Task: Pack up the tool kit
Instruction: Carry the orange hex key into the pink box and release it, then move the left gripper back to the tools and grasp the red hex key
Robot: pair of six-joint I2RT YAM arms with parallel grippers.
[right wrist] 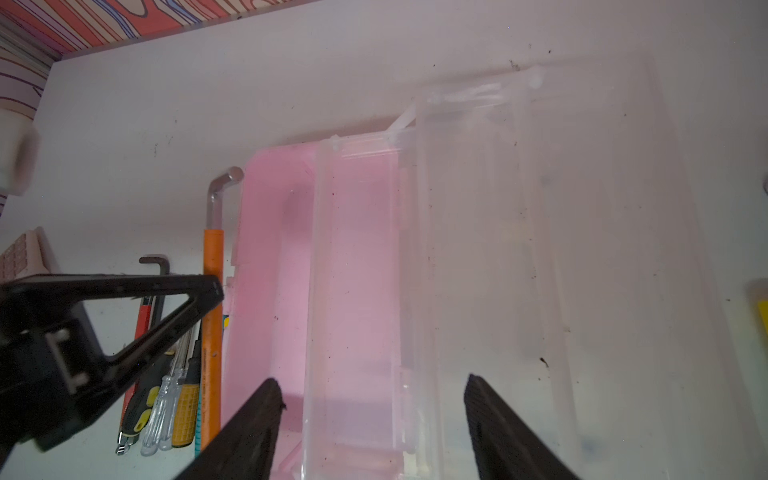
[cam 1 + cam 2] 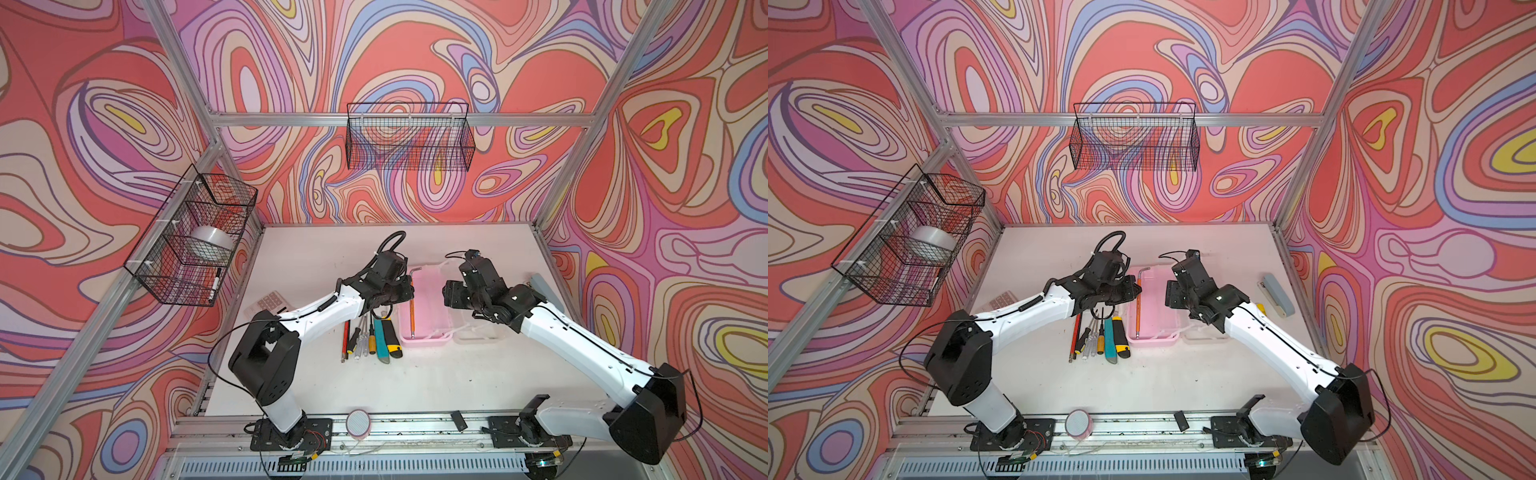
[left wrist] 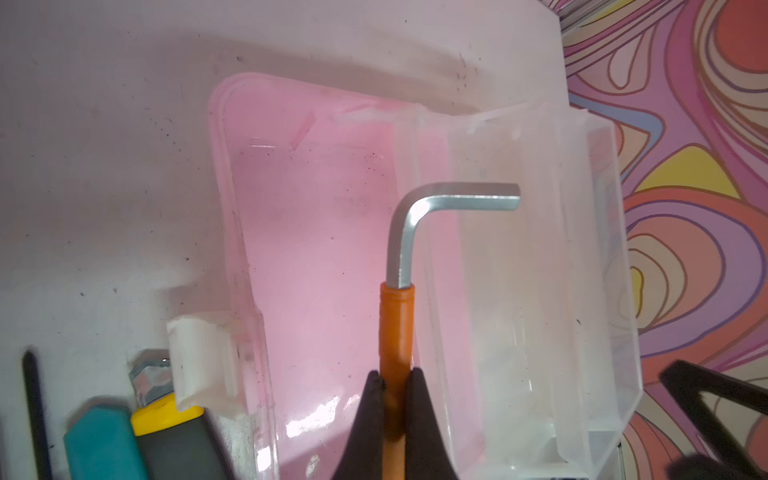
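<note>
With left gripper (image 3: 397, 386), pinched the orange-sleeved hex key (image 3: 398, 328) over the open pink case (image 3: 311, 249), mid-way across the table (image 2: 316, 249). With right gripper (image 1: 372, 380), jaws spread, hovered over its translucent lid (image 1: 540, 249). Found other tools (image 2: 379, 338) lying just beside the case.

Two wire baskets (image 2: 409, 137), one pink case (image 2: 428, 299), three hex keys (image 2: 412, 307), four screwdrivers (image 1: 185, 411), one teal tool (image 2: 379, 336), one utility knife (image 2: 392, 338), one calculator (image 2: 272, 301) and one tape roll (image 2: 212, 243) are counted.

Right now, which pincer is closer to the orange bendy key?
Left. The left pincer is shut on the orange hex key; the right pincer hangs open beside it, not touching, over the pink case.
</note>
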